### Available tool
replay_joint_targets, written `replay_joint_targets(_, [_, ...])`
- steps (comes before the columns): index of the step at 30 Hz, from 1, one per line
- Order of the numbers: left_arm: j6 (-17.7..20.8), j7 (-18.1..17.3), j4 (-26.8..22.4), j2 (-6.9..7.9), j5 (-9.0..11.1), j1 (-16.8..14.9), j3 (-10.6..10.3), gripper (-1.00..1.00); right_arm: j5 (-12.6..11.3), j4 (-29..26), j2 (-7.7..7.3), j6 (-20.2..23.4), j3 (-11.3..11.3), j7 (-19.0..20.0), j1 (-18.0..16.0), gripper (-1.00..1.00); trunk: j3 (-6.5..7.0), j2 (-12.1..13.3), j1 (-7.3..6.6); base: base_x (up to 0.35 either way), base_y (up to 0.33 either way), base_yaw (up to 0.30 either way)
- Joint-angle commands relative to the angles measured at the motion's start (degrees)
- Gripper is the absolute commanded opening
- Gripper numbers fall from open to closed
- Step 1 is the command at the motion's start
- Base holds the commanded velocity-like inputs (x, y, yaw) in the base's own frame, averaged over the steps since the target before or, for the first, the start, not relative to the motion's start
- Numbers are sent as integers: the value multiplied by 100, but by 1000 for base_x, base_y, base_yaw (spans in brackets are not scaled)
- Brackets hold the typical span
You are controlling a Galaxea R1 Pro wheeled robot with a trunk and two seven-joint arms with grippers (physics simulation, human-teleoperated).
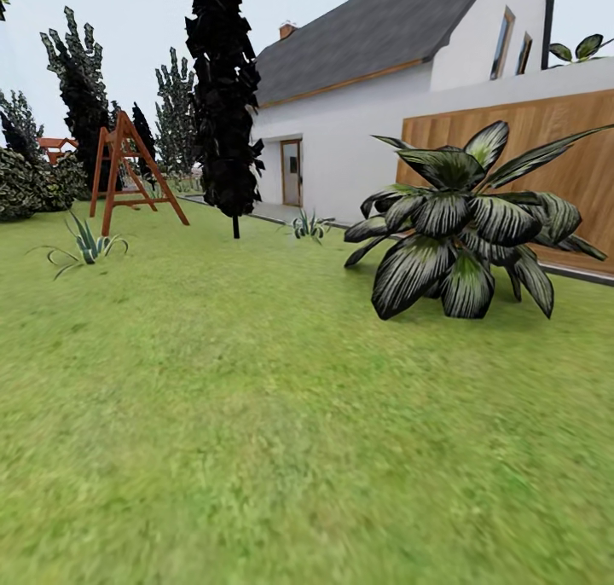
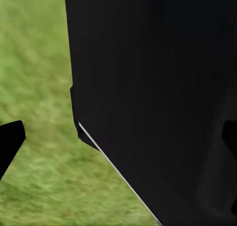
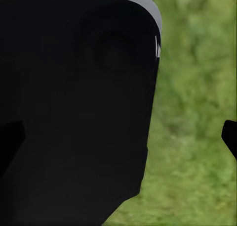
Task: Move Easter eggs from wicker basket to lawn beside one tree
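Observation:
The lawn [image 1: 256,414] spreads wide and green in front of me in the head view. A tall tree [image 1: 223,99] with a near-black blocky crown and a thin trunk stands far ahead, left of centre. The wicker basket and the Easter eggs are out of view. In the left wrist view my left gripper [image 2: 118,139] is open, its dark fingertips [image 2: 10,142] wide apart, with a black part of my own body and grass behind them. My right gripper [image 3: 118,137] is open in the same way, one fingertip [image 3: 229,134] standing over grass, nothing held.
A big broad-leaved striped plant [image 1: 460,227] sits on the grass at right. A spiky agave [image 1: 85,248] is at left, a smaller one [image 1: 309,225] near the white house [image 1: 358,99]. A wooden swing frame [image 1: 128,171] and a wooden wall [image 1: 580,167] bound the far side.

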Motion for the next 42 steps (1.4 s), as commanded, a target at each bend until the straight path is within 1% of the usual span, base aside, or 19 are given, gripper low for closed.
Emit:
replay_joint_targets(1, [3, -21, -1, 1, 2, -1, 4, 100, 48, 12, -1, 1, 1, 5, -8, 100, -4, -2, 3, 312, 182, 0])
replay_joint_targets(42, [3, -21, -1, 1, 2, -1, 4, 100, 44, 12, -1, 1, 1, 5, -5, 100, -4, -2, 3, 312, 182, 0])
